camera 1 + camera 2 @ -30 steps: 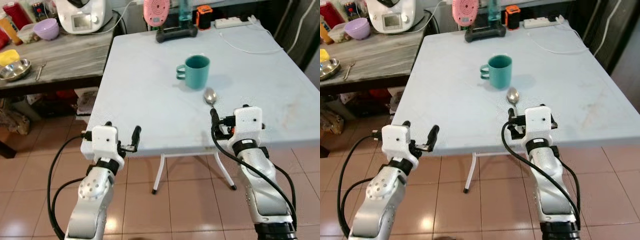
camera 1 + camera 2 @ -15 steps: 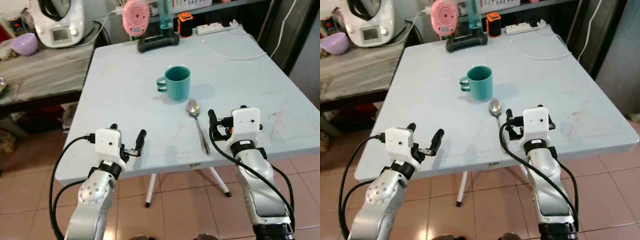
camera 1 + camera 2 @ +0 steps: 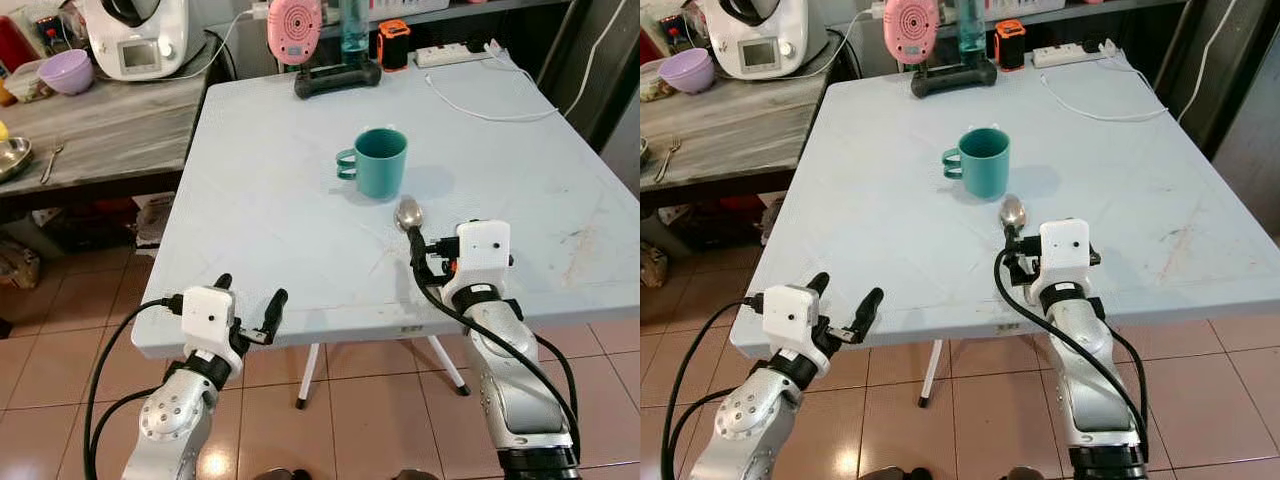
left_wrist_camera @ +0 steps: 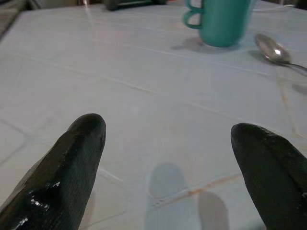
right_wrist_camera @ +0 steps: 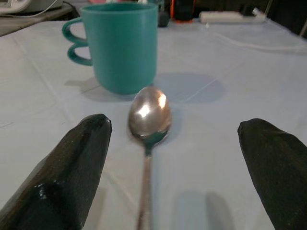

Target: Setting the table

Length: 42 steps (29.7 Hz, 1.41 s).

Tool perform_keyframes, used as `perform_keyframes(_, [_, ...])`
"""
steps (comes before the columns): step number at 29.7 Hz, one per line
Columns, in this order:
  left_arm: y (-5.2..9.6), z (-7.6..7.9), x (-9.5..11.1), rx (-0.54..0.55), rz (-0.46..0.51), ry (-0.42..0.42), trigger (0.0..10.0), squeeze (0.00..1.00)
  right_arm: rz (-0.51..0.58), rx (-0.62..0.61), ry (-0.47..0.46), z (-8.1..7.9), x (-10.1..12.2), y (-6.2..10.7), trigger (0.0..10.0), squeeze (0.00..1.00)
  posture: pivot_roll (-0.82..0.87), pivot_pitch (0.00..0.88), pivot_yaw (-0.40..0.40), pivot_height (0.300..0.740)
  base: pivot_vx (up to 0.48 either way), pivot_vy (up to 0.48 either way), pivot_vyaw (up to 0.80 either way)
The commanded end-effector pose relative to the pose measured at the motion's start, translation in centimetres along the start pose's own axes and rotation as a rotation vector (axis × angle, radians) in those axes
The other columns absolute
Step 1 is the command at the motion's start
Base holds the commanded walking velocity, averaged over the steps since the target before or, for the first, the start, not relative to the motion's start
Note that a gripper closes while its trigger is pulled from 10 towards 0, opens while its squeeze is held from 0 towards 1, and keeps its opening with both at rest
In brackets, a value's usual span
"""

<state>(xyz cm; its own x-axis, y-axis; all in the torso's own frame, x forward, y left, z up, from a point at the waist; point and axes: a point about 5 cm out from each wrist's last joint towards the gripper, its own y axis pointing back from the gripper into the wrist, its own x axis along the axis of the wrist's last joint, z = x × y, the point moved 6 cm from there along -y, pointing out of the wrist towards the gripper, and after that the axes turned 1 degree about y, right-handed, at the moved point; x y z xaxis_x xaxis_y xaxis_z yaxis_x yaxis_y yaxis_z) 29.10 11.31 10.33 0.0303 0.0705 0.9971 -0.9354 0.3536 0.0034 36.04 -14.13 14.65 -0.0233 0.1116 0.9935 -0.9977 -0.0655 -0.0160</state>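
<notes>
Your right gripper (image 5: 172, 158) hangs spread wide over the handle of the spoon (image 5: 148, 117), gripping nothing; your left gripper (image 4: 168, 167) is likewise released, low over the near edge of the pale blue table (image 3: 270, 190). The spoon is plain polished metal, lying flat with its bowl just beside the teal mug (image 3: 381, 162) near the table's middle. The mug stands upright, two-looped handle toward your left; you cannot tell what is inside. Your right wrist hides most of the spoon's handle.
</notes>
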Motion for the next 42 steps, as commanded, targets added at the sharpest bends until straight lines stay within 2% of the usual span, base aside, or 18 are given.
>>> perform_keyframes(1, [0.3, 0.7, 0.3, -0.057, 0.005, 0.006, 10.0, 0.00, -0.011, 0.017, -0.004, -0.6, 0.0, -0.3, 10.0, 0.00, -0.12, 0.148, 0.122, 0.740, 0.000, 0.000, 0.00])
perform_keyframes(5, [0.4, 1.6, 0.8, -0.111, 0.018, 0.015, 10.0, 0.00, -0.032, 0.026, -0.020, -1.0, -0.2, -0.7, 10.0, 0.00, -0.12, 0.154, 0.118, 0.740, 0.000, 0.000, 0.00])
perform_keyframes(8, [0.6, 3.1, 1.5, -0.222, 0.026, 0.056, 10.0, 0.00, -0.088, 0.030, -0.053, -1.3, -1.0, -1.2, 10.0, 0.00, -0.11, 0.158, 0.115, 0.740, 0.000, 0.000, 0.00])
perform_keyframes(13, [1.2, 4.2, 0.9, -0.326, -0.018, 0.096, 10.0, 0.00, -0.118, 0.038, -0.052, -1.5, -1.5, -1.4, 10.0, 0.00, -0.11, 0.160, 0.112, 0.740, 0.000, 0.000, 0.00])
perform_keyframes(21, [1.9, 5.1, 0.3, -0.430, -0.072, 0.127, 10.0, 0.00, -0.170, 0.036, -0.058, -2.0, -2.6, -1.6, 10.0, 0.00, -0.11, 0.158, 0.112, 0.740, 0.000, 0.000, 0.00])
perform_keyframes(25, [2.2, 4.8, -0.3, -0.447, -0.101, 0.125, 10.0, 0.00, -0.194, 0.038, -0.068, -2.3, -2.9, -2.0, 10.0, 0.00, -0.11, 0.157, 0.114, 0.740, 0.000, 0.000, 0.00])
perform_keyframes(27, [2.3, 4.8, -0.3, -0.457, -0.107, 0.123, 10.0, 0.00, -0.207, 0.028, -0.049, -2.2, -3.1, -2.2, 9.7, 0.00, -0.10, 0.157, 0.114, 0.740, 0.000, 0.000, 0.00])
perform_keyframes(28, [2.3, 4.8, -0.3, -0.459, -0.107, 0.123, 10.0, 0.00, -0.211, 0.025, -0.052, -2.2, -3.2, -2.2, 6.0, 0.00, -0.10, 0.158, 0.115, 0.740, 0.000, 0.000, 0.00])
perform_keyframes(29, [2.4, 4.9, -0.3, -0.470, -0.110, 0.125, 10.0, 0.00, -0.222, 0.007, -0.048, -1.9, -3.4, -2.2, 0.0, 0.00, -0.10, 0.158, 0.115, 0.740, 0.000, 0.000, 0.00])
perform_keyframes(34, [3.0, 5.6, 0.0, -0.527, -0.120, 0.149, 10.0, 0.00, -0.292, -0.034, -0.050, -1.2, -4.4, -1.9, 0.0, 0.00, -0.10, 0.157, 0.114, 0.740, 0.000, 0.000, 0.00])
perform_keyframes(42, [2.5, 5.0, 0.6, -0.502, -0.089, 0.124, 10.0, 0.00, -0.364, -0.049, -0.058, -0.7, -6.0, -0.9, 0.0, 0.00, -0.10, 0.157, 0.114, 0.740, 0.000, 0.000, 0.00])
